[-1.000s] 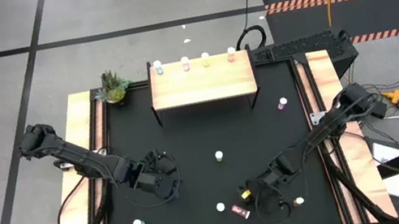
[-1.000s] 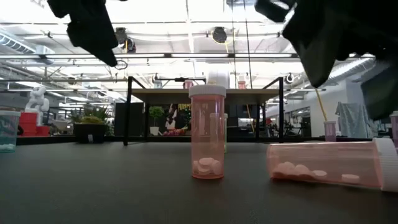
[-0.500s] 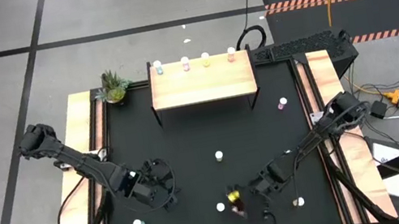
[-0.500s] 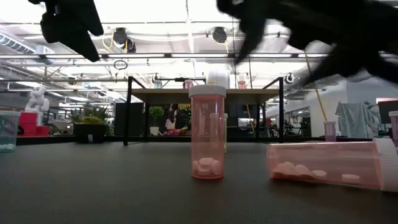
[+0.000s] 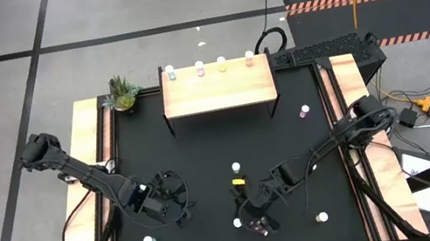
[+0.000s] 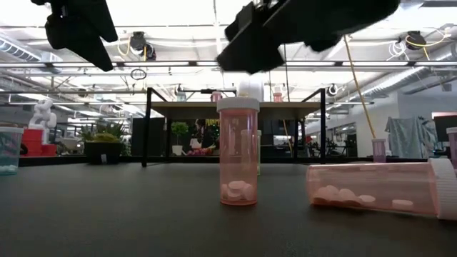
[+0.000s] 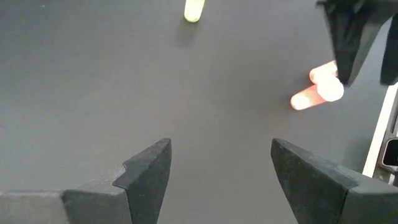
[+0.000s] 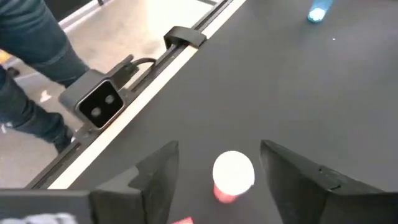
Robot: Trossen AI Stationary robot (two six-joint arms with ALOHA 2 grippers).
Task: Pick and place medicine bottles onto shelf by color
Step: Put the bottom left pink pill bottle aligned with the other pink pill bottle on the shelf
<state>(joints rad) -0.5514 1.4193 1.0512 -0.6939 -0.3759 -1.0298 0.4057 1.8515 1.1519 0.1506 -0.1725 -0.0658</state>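
The shelf [image 5: 218, 90] stands at the table's far side with several medicine bottles [image 5: 200, 70] along its back edge. An upright pink bottle [image 8: 233, 175] with a white cap stands near the front edge, and a second pink bottle [image 6: 375, 188] lies on its side beside it. My right gripper [image 8: 217, 148] hovers open over the upright one [image 5: 238, 222], a finger on either side, touching nothing. My left gripper [image 5: 179, 210] hangs open above bare table at the front left. A blue bottle [image 5: 148, 240] stands on the table nearer the front edge than that gripper.
More bottles stand loose on the black table: one at mid-table [image 5: 236, 168], one at the right [image 5: 306, 111], one front right [image 5: 322, 218]. A potted plant [image 5: 122, 93] sits at the far left corner. A person's legs [image 8: 31, 43] show beyond the front edge.
My right gripper has swept toward the table's left edge, rolling about its own axis as it went, and now hangs over the upright pink bottle. No bottle has moved.
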